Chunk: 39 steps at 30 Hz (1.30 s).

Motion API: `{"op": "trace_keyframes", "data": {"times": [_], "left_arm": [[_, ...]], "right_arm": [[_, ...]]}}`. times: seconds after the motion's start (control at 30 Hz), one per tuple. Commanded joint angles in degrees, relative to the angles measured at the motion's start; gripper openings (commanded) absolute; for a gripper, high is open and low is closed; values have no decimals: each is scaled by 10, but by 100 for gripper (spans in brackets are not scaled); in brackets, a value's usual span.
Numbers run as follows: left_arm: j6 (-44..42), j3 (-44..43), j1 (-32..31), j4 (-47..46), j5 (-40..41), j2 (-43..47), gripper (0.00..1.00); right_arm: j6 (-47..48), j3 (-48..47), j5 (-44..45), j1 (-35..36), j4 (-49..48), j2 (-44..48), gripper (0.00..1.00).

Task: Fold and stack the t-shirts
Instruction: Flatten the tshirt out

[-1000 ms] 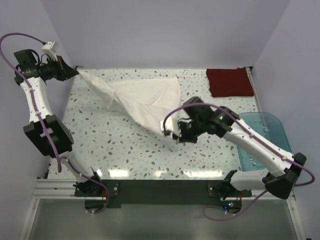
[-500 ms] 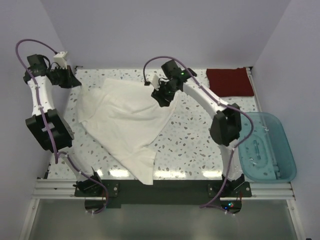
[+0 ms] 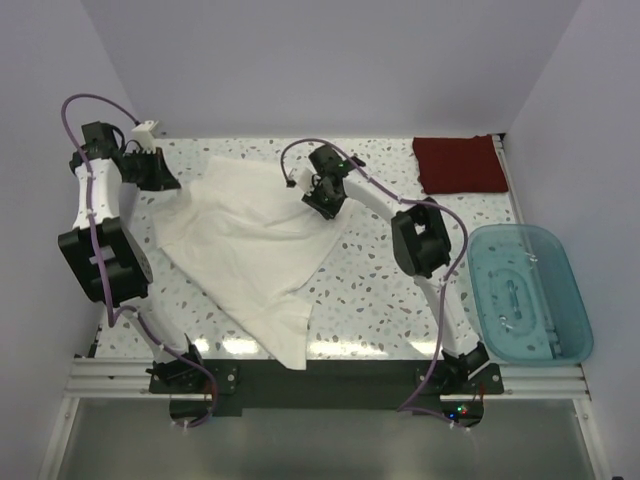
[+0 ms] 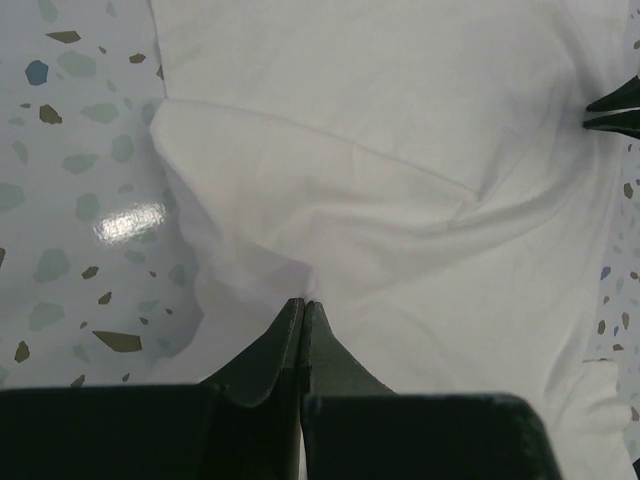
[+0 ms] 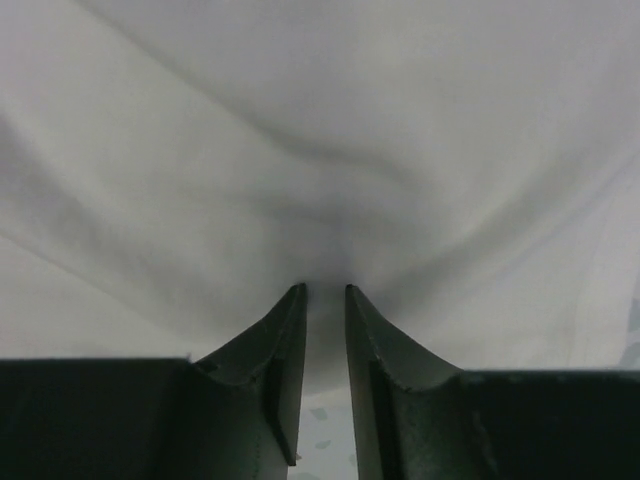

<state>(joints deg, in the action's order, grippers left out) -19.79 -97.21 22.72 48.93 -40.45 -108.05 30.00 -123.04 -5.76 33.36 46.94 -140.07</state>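
The white t-shirt [image 3: 250,240] lies spread over the table's left half, with one corner hanging past the front edge. My left gripper [image 3: 166,184] is at its back left corner, shut on a pinch of the white cloth [image 4: 303,302]. Creases in the white t-shirt [image 4: 400,180] run out from that pinch. My right gripper [image 3: 322,204] is at the shirt's back right edge. Its jaws stand narrowly apart, and the white t-shirt [image 5: 320,150] bunches at the right gripper [image 5: 325,290] tips. The dark red t-shirt [image 3: 460,163] lies folded at the back right.
A translucent teal bin [image 3: 525,290] sits off the table's right front side. Walls close in the table at the back and both sides. Speckled tabletop [image 3: 400,290] shows between the white shirt and the bin.
My right arm swung from the table's front middle to the back, spreading the bunched white shirt flat. Its jaws let go, then narrowed again. My left gripper shifted slightly right and forward.
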Motion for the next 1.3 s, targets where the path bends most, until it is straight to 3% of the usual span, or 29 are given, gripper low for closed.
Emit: {"op": "trace_keyframes", "data": {"times": [0.0, 0.07, 0.1, 0.23, 0.33, 0.4, 0.47, 0.5, 0.57, 0.6, 0.63, 0.7, 0.77, 0.87, 1.03, 1.17, 1.27], "left_arm": [[-13, 2, -2, -12, 6, 22, 0], [-10, 3, -5, -17, 11, 18, 0], [-7, 4, -6, -21, 16, 15, 0], [6, -9, -11, -33, 16, -11, 0], [19, -25, -21, -40, 12, -35, 0], [25, -45, -35, -44, 18, -51, 0], [34, -66, -44, -53, 19, -78, 0], [38, -75, -50, -56, 17, -87, 0], [55, -114, -51, -58, 14, -123, 3], [59, -128, -51, -57, 17, -132, 22], [63, -139, -51, -57, 21, -144, 33], [66, -148, -50, -66, 34, -142, 47], [45, -142, -50, -61, 29, -120, 48], [19, -33, -55, -82, -2, -46, 47], [-52, 100, -105, -60, 4, 47, 43], [-46, 226, -155, -84, 19, 88, 41], [-48, 270, -177, -84, 39, 99, 39]], "right_arm": [[41, 87, 37, -13, 81, 27, 22], [58, 165, 46, -17, 85, 63, 15], [74, 251, 53, -21, 76, 107, 13], [108, 427, 44, -23, 110, 233, 9], [130, 529, -25, -4, 189, 327, 7], [162, 568, -124, 38, 259, 381, 8], [171, 558, -178, 77, 284, 444, 11], [155, 523, -223, 77, 286, 453, 13], [135, 477, -232, 65, 280, 439, 16], [124, 422, -236, 58, 288, 421, 17], [113, 397, -236, 51, 287, 404, 18], [70, 336, -227, 18, 259, 360, 19], [40, 305, -199, -19, 229, 334, 19], [4, 258, -139, -48, 164, 285, 17], [-13, 221, -45, -57, 81, 206, 14], [-35, 207, -4, -58, 39, 169, 12], [-36, 216, 22, -59, 40, 149, 8]]}}
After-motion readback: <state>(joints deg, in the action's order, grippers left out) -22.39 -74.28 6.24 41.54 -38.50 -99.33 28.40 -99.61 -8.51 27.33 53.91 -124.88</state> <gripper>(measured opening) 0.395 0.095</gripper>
